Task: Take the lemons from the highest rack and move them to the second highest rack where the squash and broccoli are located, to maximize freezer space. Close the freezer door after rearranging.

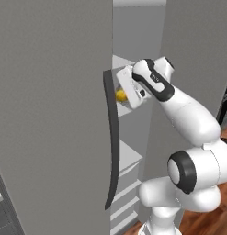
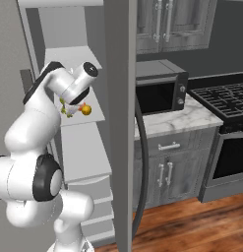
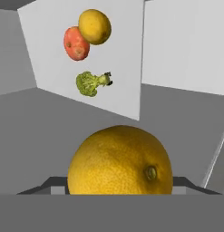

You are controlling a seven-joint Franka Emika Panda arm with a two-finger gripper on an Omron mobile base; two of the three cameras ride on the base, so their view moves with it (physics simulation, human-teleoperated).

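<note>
Our gripper (image 3: 120,192) is clamped on a lemon (image 3: 120,161) inside the open freezer.

In the hand view we see the held lemon pressed close between the two dark finger tips, with a white rack (image 3: 54,50) beyond it. On that rack a second lemon (image 3: 94,26) lies near the far edge, touching a reddish-orange squash (image 3: 76,43), and a small broccoli (image 3: 90,83) lies nearer the rack's front edge, apart from both. From the left base view we see our gripper (image 1: 118,95) reaching in past the freezer door (image 1: 55,105) and its dark handle (image 1: 113,137), the yellow fruit at its tip. From the right base view the hand sits just above the rack (image 2: 93,115).
</note>
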